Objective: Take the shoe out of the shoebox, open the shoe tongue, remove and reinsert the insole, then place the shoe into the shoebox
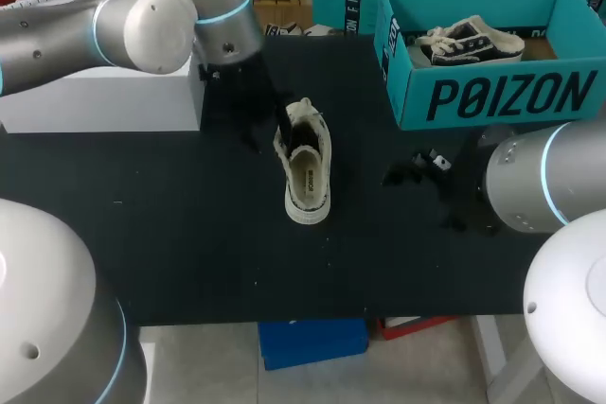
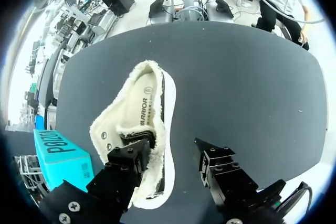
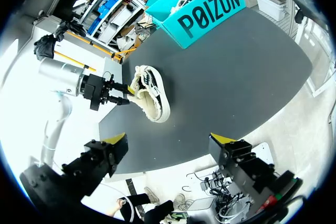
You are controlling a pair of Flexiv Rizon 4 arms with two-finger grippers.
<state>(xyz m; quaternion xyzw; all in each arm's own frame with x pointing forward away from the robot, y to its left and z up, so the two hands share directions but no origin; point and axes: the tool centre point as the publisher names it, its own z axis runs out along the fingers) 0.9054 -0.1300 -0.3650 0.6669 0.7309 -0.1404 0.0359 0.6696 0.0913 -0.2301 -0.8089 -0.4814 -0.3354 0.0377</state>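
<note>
Shoe (image 2: 142,108) lies lengthwise from the spread left gripper (image 2: 171,153), heel away, toe seemingly touching 1 finger; right gripper (image 3: 169,141) released, empty.

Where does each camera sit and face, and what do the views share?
Head view: above and behind, facing down at the table; left arm, right arm show.
Left wrist view: on left wrist, facing the shoe; left fingers show.
Right wrist view: on right wrist, facing across the table; right fingers show.
All three share the shoe.

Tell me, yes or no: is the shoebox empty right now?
No, a dark sneaker lies inside the teal shoebox.
</note>
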